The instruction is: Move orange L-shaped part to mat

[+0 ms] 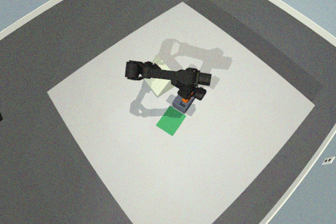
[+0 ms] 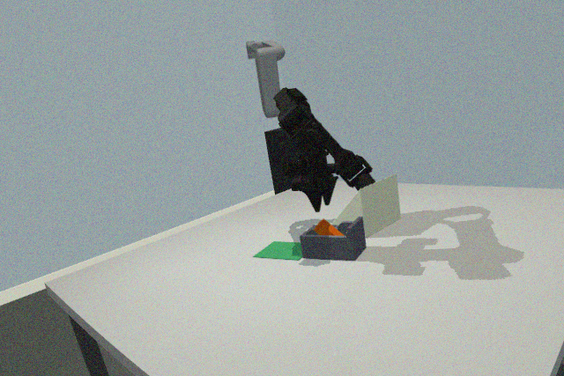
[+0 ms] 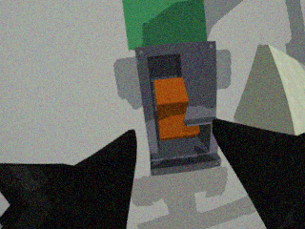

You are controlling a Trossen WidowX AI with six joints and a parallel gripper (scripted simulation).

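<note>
The orange part [image 1: 185, 99] [image 2: 323, 227] [image 3: 171, 91] sits tilted in the pocket of the grey tray [image 1: 185, 109] [image 2: 325, 247] [image 3: 203, 62]. Its end nearer the mat is raised above the tray's rim, and its L-shaped end is low in the pocket. My gripper [image 2: 322, 208] [image 3: 174, 131] is open and empty, above the tray, with its fingertips over the part in the exterior view. In the top view the arm hides the fingertips and some of the tray. The green mat [image 1: 168, 122] [image 2: 275, 249] [image 3: 135, 21] lies flat beside the tray, with nothing on it.
A pale wedge-shaped block [image 1: 158, 87] [image 2: 384, 208] [image 3: 267, 91] stands beside the tray, under the arm in the top view. A raised wall [image 2: 357, 232] stands at the tray's end away from the mat. The arm's shadows cross the table.
</note>
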